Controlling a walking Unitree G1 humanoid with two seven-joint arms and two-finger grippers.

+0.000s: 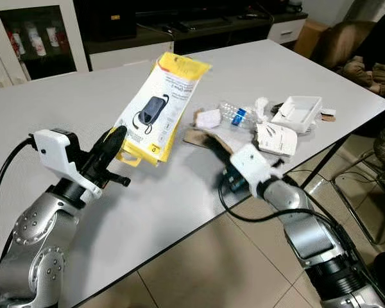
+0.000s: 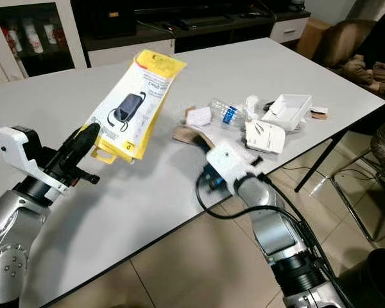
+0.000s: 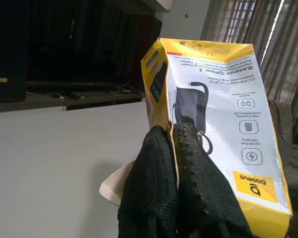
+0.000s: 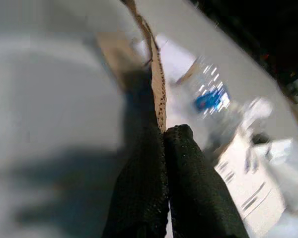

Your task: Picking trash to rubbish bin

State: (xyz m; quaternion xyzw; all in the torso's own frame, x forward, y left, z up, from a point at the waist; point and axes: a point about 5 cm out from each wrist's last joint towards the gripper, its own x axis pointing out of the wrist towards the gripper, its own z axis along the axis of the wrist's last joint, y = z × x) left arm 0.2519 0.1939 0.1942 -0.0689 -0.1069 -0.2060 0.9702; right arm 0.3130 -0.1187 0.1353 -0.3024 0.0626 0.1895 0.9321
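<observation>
My left gripper (image 1: 117,136) is shut on the lower edge of a yellow and white power-bank package (image 1: 157,106) and holds it up above the white table (image 1: 167,199). In the left wrist view the package (image 3: 223,124) stands upright between the fingers (image 3: 188,163). My right gripper (image 1: 213,146) lies low over the table's front part, shut on a thin piece of brown cardboard (image 1: 194,136). The right wrist view shows that cardboard (image 4: 158,79) edge-on between the closed fingertips (image 4: 181,136).
More trash lies beyond the right gripper: a crumpled white paper (image 1: 208,118), a clear plastic bottle (image 1: 237,115), a flat white box (image 1: 276,138) and a white tray (image 1: 298,110). A dark round shape (image 2: 375,276) sits on the floor, lower right. A chair frame (image 1: 366,199) stands right of the table.
</observation>
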